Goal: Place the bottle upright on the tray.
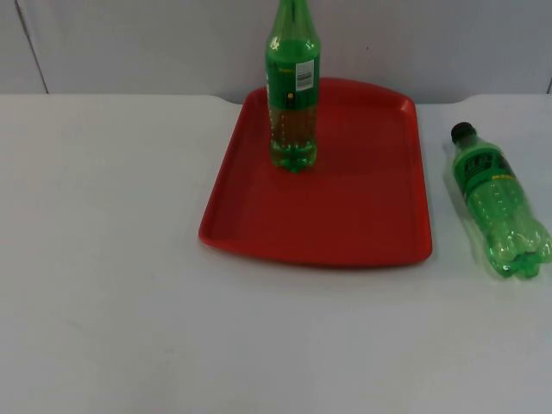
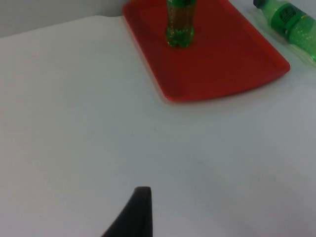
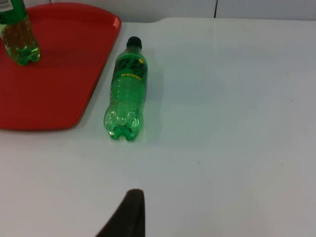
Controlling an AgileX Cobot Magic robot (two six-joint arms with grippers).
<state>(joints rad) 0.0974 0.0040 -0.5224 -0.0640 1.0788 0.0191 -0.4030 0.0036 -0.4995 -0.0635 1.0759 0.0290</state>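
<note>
A green bottle (image 1: 292,86) with a white label stands upright on the red tray (image 1: 345,216), a little left of its middle. A second green bottle (image 1: 496,203) with a black cap lies on its side on the table just right of the tray, cap toward the wall. The right wrist view has this lying bottle (image 3: 127,91) beside the tray's edge (image 3: 74,98), with my right gripper (image 3: 132,202) some way short of its base. My left gripper (image 2: 140,200) hangs over bare table, well away from the tray (image 2: 222,69) and the upright bottle (image 2: 178,24). Neither gripper touches anything.
The white table top ends at the grey partition wall (image 1: 129,43) just behind the tray. Bare table lies in front of the tray and to its left.
</note>
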